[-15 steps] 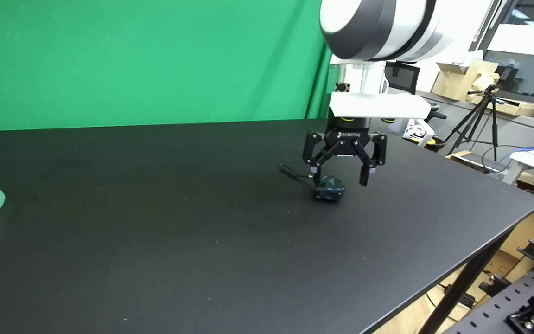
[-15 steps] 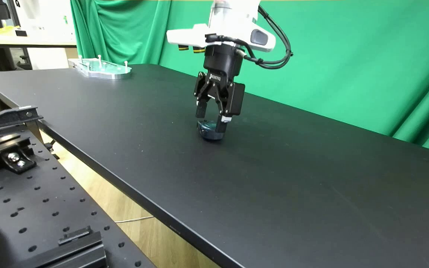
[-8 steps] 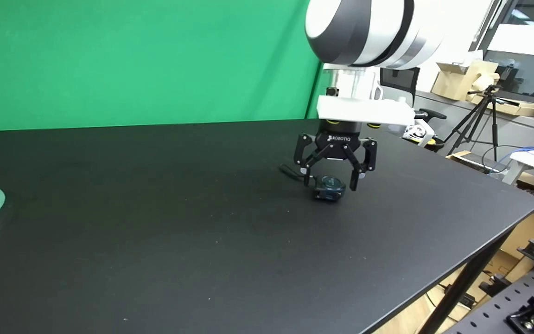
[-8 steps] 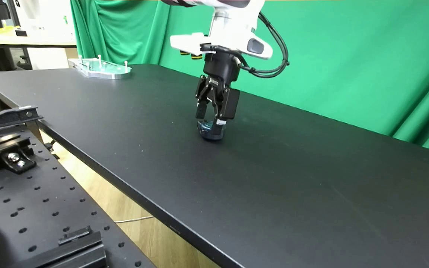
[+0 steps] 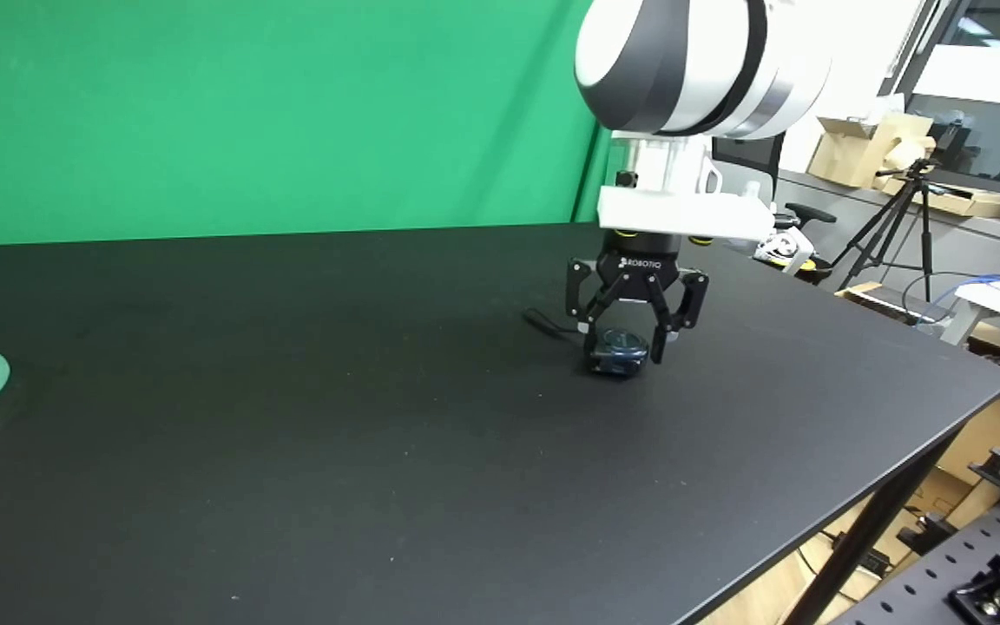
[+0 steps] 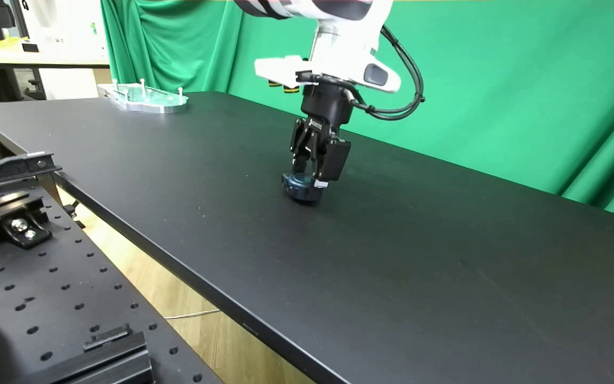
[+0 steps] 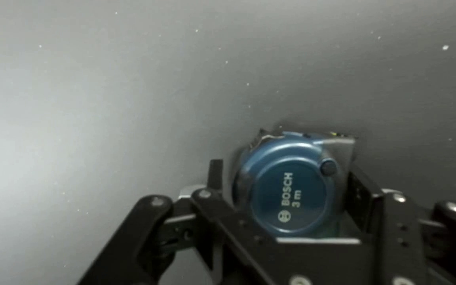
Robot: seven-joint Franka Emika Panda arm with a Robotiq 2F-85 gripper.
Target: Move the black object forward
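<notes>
The black object is a small dark blue-black tape measure point(image 5: 621, 354) lying on the black table, marked "BOSCH 3 m" in the wrist view point(image 7: 291, 190). Its thin black strap point(image 5: 542, 320) trails on the table in an exterior view. The tape measure also shows in an exterior view point(image 6: 299, 188), partly hidden by a finger. My gripper point(image 5: 623, 349) is low over the table with its fingers on either side of the tape measure. In the wrist view, the jaws point(image 7: 287, 184) stand apart: a gap shows beside the left finger, while the right finger is against or very near the case.
The black table point(image 5: 361, 486) has a green curtain behind it. A clear greenish plate with white posts point(image 6: 147, 101) lies at the table's far end in an exterior view. A perforated dark metal plate point(image 6: 99, 298) stands beyond the table edge.
My gripper has come lower and shifted slightly, so both fingers now flank the tape measure. The fingers have drawn closer together. The tape measure has stayed in nearly the same place.
</notes>
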